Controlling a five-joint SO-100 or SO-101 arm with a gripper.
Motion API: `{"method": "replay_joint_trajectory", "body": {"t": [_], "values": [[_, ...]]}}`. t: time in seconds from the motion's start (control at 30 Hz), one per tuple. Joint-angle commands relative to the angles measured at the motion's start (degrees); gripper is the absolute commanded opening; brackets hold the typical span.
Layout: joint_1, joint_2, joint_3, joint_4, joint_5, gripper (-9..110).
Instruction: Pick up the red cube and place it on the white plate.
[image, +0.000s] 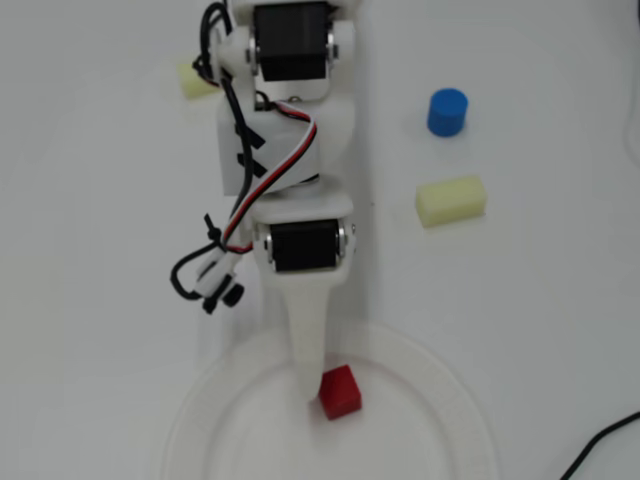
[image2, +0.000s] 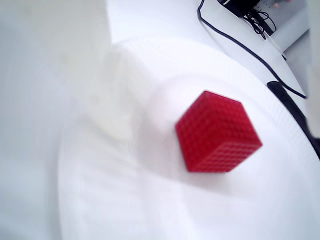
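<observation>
The red cube (image: 339, 391) sits on the white plate (image: 455, 400) at the bottom middle of the overhead view. My gripper (image: 322, 397) reaches down over the plate, and its long white finger (image: 309, 350) ends right beside the cube's left side. In the wrist view the cube (image2: 218, 132) rests on the plate (image2: 150, 210), tilted to the view, with free room on both sides. A blurred white finger (image2: 55, 75) fills the left of that view and is apart from the cube. The jaws stand open and hold nothing.
A blue cylinder (image: 447, 112) and a pale yellow block (image: 450, 201) lie on the white table to the right of the arm. Another yellow block (image: 195, 80) lies at the upper left. A black cable (image: 600, 445) runs in at the bottom right.
</observation>
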Motion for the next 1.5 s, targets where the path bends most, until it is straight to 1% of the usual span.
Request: {"method": "replay_joint_trajectory", "body": {"t": [0.0,0.17,0.27,0.43,0.6,0.77,0.87,1.07,1.17,1.33,1.4,1.47], "values": [[-0.1,5.4,-4.0,8.3,0.3,39],[0.1,16.6,-5.1,23.0,-0.1,41],[0.4,28.0,-0.4,30.7,1.1,43],[0.2,55.8,22.7,31.4,0.4,43],[0.5,83.8,46.5,28.1,0.7,43],[1.6,102.2,64.8,27.7,0.2,41],[1.2,108.9,74.2,27.7,-0.7,42],[1.2,117.5,88.2,27.1,2.2,43],[-0.1,122.8,92.6,29.0,3.2,42],[0.2,122.8,95.6,29.1,6.8,41],[0.1,122.8,97.2,29.5,6.5,38],[0.0,122.8,98.7,29.7,6.4,28]]}}
